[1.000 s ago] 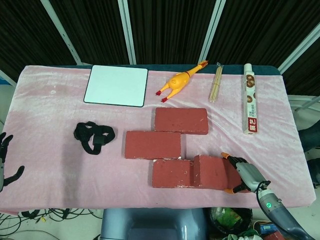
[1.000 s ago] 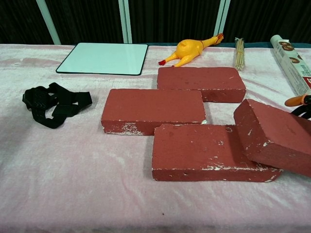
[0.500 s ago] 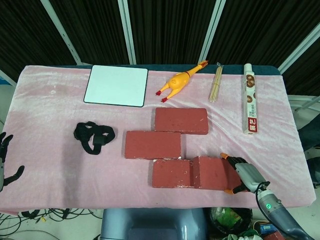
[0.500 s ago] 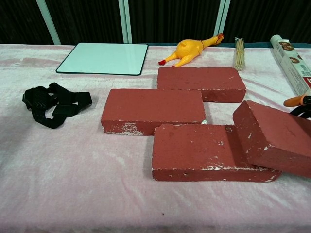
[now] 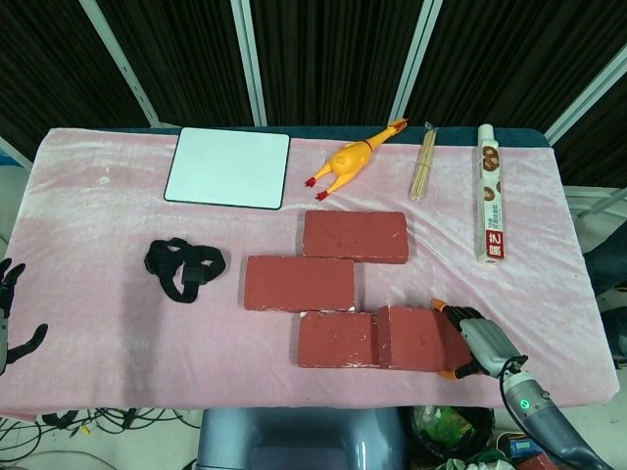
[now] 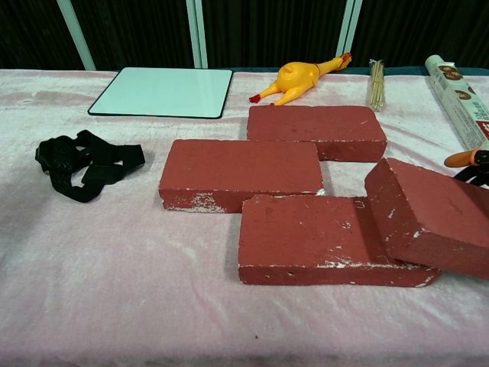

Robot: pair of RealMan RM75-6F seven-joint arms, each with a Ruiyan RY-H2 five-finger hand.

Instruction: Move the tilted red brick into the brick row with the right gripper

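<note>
The tilted red brick (image 5: 416, 336) (image 6: 432, 216) lies at the front right, its left end resting on top of the front row brick (image 5: 336, 340) (image 6: 306, 238). My right hand (image 5: 477, 340) grips the tilted brick's right end, with orange-tipped fingers on its far and near sides; in the chest view only fingertips (image 6: 466, 158) show at the right edge. Two more red bricks (image 5: 299, 283) (image 5: 355, 236) lie flat, stepped back toward the centre. My left hand (image 5: 8, 313) hangs off the table's front left edge, fingers apart, holding nothing.
A black strap bundle (image 5: 183, 267) lies at the left. Along the back sit a white board (image 5: 228, 167), a yellow rubber chicken (image 5: 348, 163), a bundle of sticks (image 5: 423, 164) and a long tube (image 5: 490, 192). Pink cloth (image 5: 98, 235) covers the table.
My right hand has pushed the tilted brick slightly left, so it overlaps the front brick a little more and sits a bit lower. The left hand has not moved.
</note>
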